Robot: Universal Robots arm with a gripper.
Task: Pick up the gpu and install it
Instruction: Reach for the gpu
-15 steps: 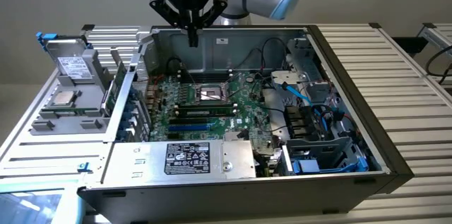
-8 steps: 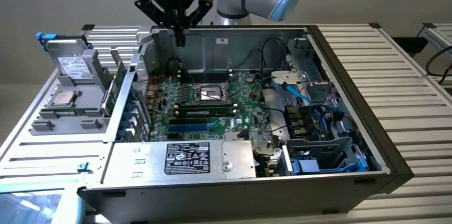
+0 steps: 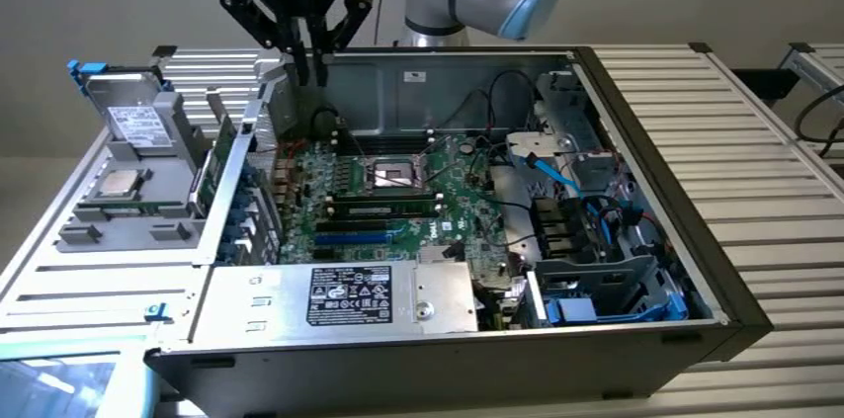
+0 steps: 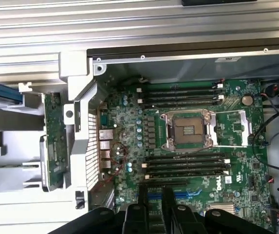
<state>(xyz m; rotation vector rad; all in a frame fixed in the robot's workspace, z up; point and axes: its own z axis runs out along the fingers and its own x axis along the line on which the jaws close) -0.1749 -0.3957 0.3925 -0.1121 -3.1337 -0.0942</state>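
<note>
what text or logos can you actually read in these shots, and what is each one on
"ROBOTIQ": white letters on the body of the black gripper
"DELL": white logo on the green motherboard
Too small to read: the black label on the silver power supply box, and the white label on the grey metal drive

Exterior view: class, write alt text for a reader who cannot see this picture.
A black gripper hangs over the far edge of an open computer case. Inside lies a green motherboard with a bare CPU socket; a silver power supply sits at the front.
</note>
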